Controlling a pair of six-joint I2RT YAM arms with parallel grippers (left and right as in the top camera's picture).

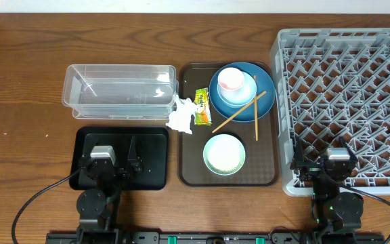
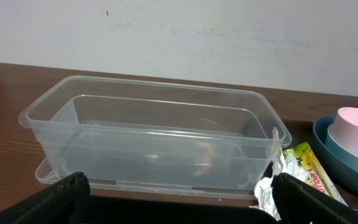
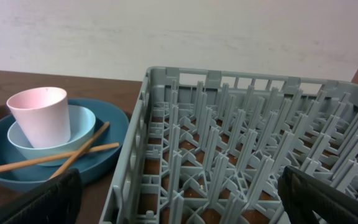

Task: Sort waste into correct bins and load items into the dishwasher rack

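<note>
1. The left gripper hovers over the black tray with its fingers spread wide and holding nothing. The left wrist view looks straight at the clear tub, which is empty.
2. The right gripper is just as wide apart and bare, its fingers above the near left corner of the rack.
3. Nearest the left arm is the tissue, crumpled at the brown serving tray's left edge, touching the tub's corner. It is probably very light and soft, so a pinch on its raised middle should do.
4. The wrapper lies flat just beside the tissue. It looks thin and slippery, and one lifted edge seems the best hold.
5. The mint-green bowl sits at the tray's near end. Its whitish inside may be rice, but that cannot be told. A rigid rim pinch looks suitable, kept level.
6. At the far end the pink cup stands in the pale-blue bowl on the blue plate. All look hard, smooth and breakable, so the cup's wall is the first thing to take.
7. The chopsticks cross over the plate's rim. They are thin and likely to roll, so gripping mid-length seems safest.
</note>
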